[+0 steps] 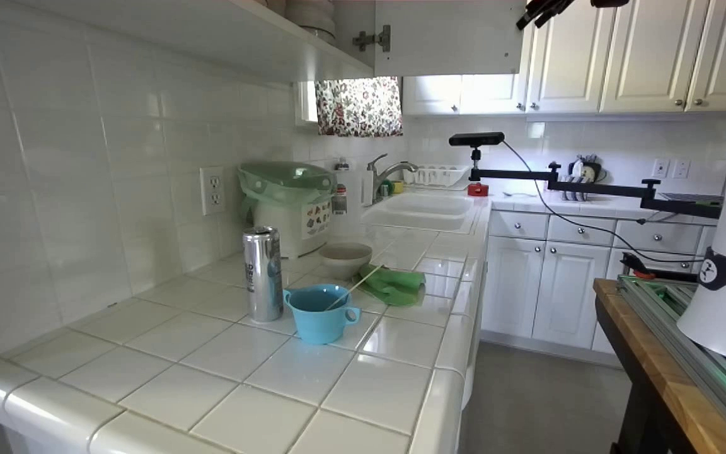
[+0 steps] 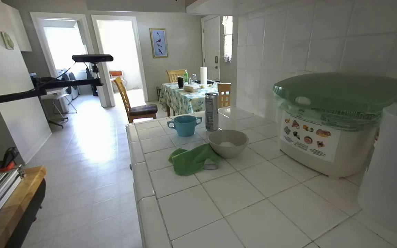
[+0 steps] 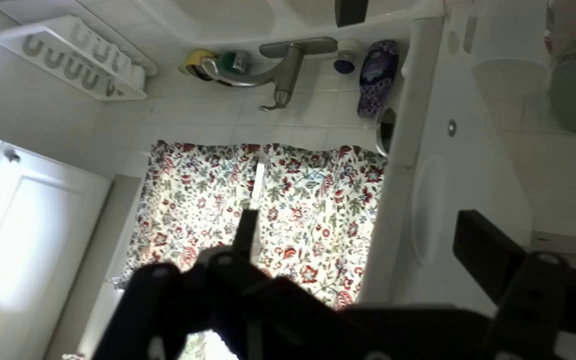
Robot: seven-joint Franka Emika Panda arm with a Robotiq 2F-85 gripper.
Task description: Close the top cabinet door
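The top cabinet door (image 1: 451, 38) is a plain grey-looking panel standing open at the top of both exterior views (image 2: 136, 6), with a metal hinge on its inner side. In the wrist view the door (image 3: 488, 165) shows its free edge, a small screw on its inner face and a round metal knob (image 3: 386, 131) on the opposite face. My gripper (image 3: 360, 217) is open, with one dark finger on each side of that edge and nothing held. In an exterior view the gripper (image 1: 546, 11) is at the top, overlapping the door's free edge and partly cut off.
Raised-panel upper doors (image 1: 646, 57) line the back wall. Below are a floral curtain (image 3: 308, 220) and a faucet (image 3: 283, 75). The tiled counter (image 1: 224, 403) bears a can (image 1: 263, 274), blue cup (image 1: 317, 321), bowl (image 2: 228, 143), green cloth (image 2: 193, 160) and green-lidded bin (image 2: 308, 137).
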